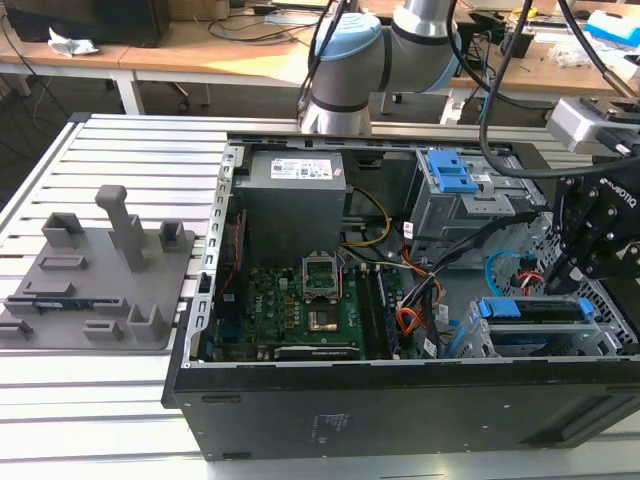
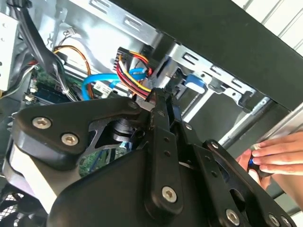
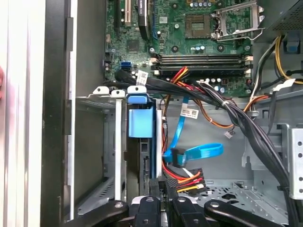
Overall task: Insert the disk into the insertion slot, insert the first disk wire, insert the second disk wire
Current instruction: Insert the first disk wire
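Gripper [image 3: 163, 201]: jaws together at the first disk wire [image 3: 188, 177] plug. In the exterior view, find the disk [image 1: 530, 310] at 8 o'clock from it, seated in the insertion slot [image 1: 470, 340], long axis 9-to-3

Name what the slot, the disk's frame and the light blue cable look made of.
Slot: bare grey sheet metal, with folded edges and a dull sheen.
Disk frame: bright blue plastic, probably moulded, smooth.
Blue cable: flat, flexible plastic sheath, slightly glossy, bent in a loop.
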`<control>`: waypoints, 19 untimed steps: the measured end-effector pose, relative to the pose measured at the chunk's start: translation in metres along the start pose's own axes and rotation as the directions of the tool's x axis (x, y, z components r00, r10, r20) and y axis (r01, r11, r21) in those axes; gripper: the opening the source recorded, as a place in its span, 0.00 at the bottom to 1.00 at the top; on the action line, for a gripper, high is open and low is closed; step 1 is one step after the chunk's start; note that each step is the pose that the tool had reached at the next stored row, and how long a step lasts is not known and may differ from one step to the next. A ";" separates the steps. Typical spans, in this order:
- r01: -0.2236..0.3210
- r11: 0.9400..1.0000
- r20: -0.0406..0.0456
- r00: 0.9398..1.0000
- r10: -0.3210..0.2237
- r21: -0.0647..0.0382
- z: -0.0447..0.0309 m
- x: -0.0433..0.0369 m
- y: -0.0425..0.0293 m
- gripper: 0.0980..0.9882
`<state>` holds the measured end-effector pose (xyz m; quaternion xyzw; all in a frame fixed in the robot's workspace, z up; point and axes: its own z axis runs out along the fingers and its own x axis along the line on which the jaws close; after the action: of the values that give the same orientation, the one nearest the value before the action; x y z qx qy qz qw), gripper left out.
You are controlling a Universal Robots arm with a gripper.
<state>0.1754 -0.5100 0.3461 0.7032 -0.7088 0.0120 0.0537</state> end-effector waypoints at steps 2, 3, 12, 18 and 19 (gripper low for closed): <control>0.000 1.000 0.000 1.000 0.000 0.000 -0.0001 0.0037 0.0001 0.07; 0.000 1.000 0.000 1.000 0.000 0.000 -0.0002 0.0045 0.0001 0.07; -0.003 1.000 0.002 1.000 0.003 0.000 -0.0024 0.0049 0.0011 0.07; -0.003 1.000 0.002 1.000 0.003 0.000 -0.0023 0.0058 0.0010 0.07; -0.003 1.000 0.002 1.000 0.003 0.000 -0.0022 0.0062 0.0011 0.07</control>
<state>0.1745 -0.5159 0.3489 0.7023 -0.7098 0.0112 0.0531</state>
